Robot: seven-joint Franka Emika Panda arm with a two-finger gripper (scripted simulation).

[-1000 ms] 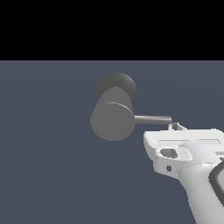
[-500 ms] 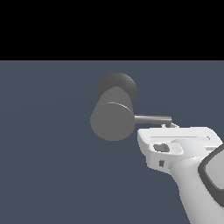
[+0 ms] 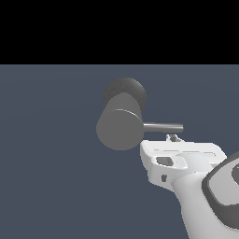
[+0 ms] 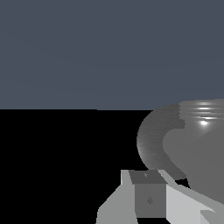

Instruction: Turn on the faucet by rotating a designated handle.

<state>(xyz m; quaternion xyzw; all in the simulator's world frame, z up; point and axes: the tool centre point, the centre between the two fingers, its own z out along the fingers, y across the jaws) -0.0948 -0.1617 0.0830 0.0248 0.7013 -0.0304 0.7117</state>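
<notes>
Beside the faucet (image 3: 119, 128), its handle (image 3: 163, 127) juts toward the exterior view's right, and the gripper (image 3: 172, 138) sits just under the rod's tip; whether its jaws are parted cannot be told. A good turn likely needs steady contact near that tip. Only the wrist view shows the faucet's (image 4: 192, 144) curved body close up.

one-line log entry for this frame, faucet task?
phase: approach | claw: just under handle tip, contact unclear, open/shut unclear | faucet: handle sticks out to exterior view's right, level
</notes>
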